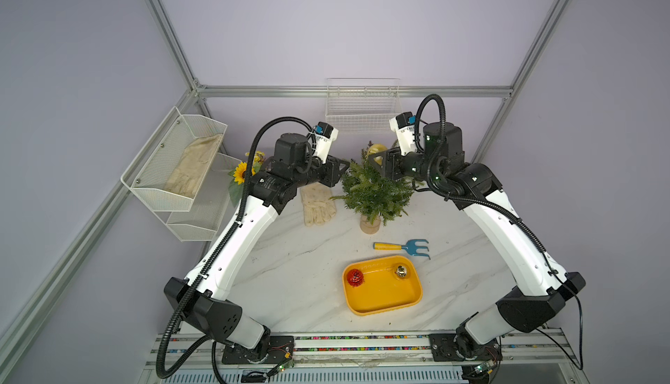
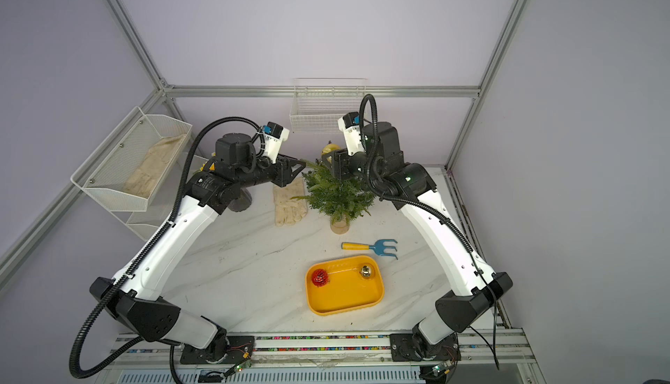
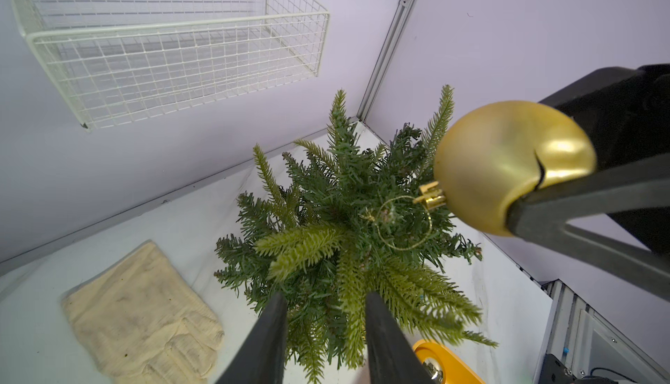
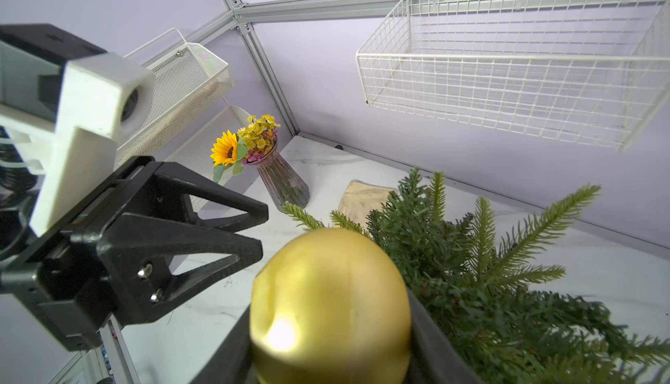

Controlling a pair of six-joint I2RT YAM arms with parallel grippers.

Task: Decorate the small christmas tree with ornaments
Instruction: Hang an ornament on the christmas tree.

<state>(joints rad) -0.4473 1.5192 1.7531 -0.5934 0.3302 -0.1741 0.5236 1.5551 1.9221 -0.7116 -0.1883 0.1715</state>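
Far left corner of the tabletop [image 1: 290, 273]: sunflower vase [image 4: 286, 182]. Next, left gripper [image 3: 325, 297], jaws parted, grasping nothing, just left of the small christmas tree [image 1: 373, 190] standing mid-tabletop toward the far edge. At the crown's right, right gripper [image 1: 376, 159] clamped on the matte gold ornament [image 3: 507, 168]. Nearer the front edge, yellow tray [image 1: 384, 302] with red ornament [image 1: 355, 277] and shiny gold ornament [image 1: 400, 271].

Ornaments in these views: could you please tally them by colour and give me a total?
1 matte gold ornament, clamped in the right gripper
1 shiny gold ornament, in the yellow tray
1 red ornament, in the same tray
Total: 3
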